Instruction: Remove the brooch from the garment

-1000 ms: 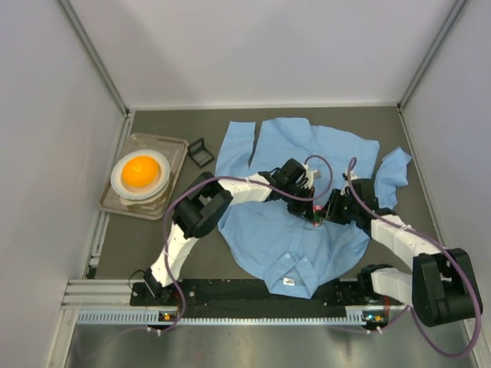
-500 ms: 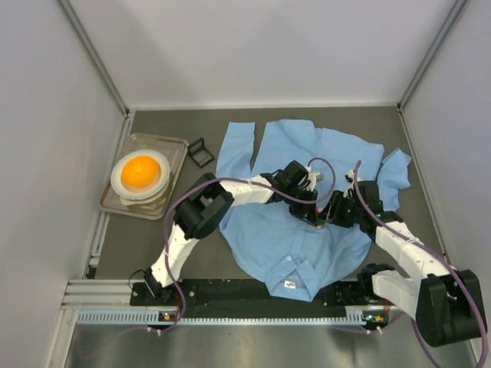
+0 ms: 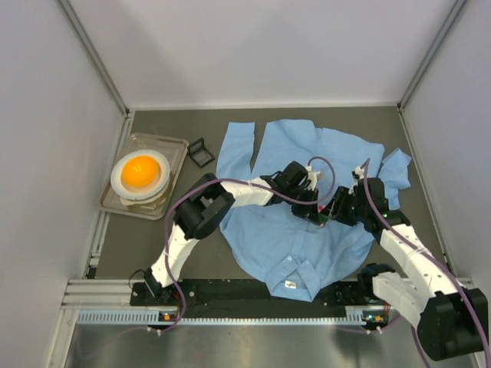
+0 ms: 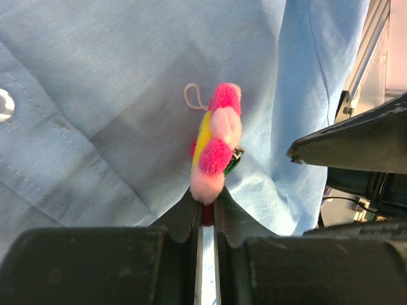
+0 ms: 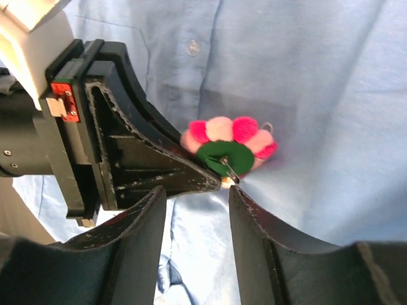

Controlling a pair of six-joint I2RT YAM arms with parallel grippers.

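Between the 2 black gripper heads, seen from above, hardly to be made out: 1 brooch (image 3: 319, 220), a pink speck over the garment (image 3: 276, 238), mostly covered. Shows better from the wrists: edge-on at the left wrist (image 4: 215, 143), pink and pale petals with a yellow strip; back-on at the right wrist (image 5: 229, 143), 1 green disc with 1 metal pin, petals slightly blurred. Pinched together on its lower edge: the left gripper (image 4: 205, 210), cloth creased toward it. Spread apart and clasping nothing: the right gripper (image 5: 198, 194), the pin just beside 1 finger. Whether the pin passes through the cloth: cannot tell.

Lies spread on the table (image 3: 153, 245), collar toward the near edge: 1 light blue garment, its middle hidden under 2 arms. Buttons seen: 2, with 1 whole (image 5: 193, 46) and 1 cut off by the picture's edge (image 4: 4, 105).

Far left: 1 clear tray (image 3: 178, 146) holding 1 white plate (image 3: 119, 180) and 1 orange round thing (image 3: 140, 170); just beside, 1 small black frame (image 3: 201, 152).
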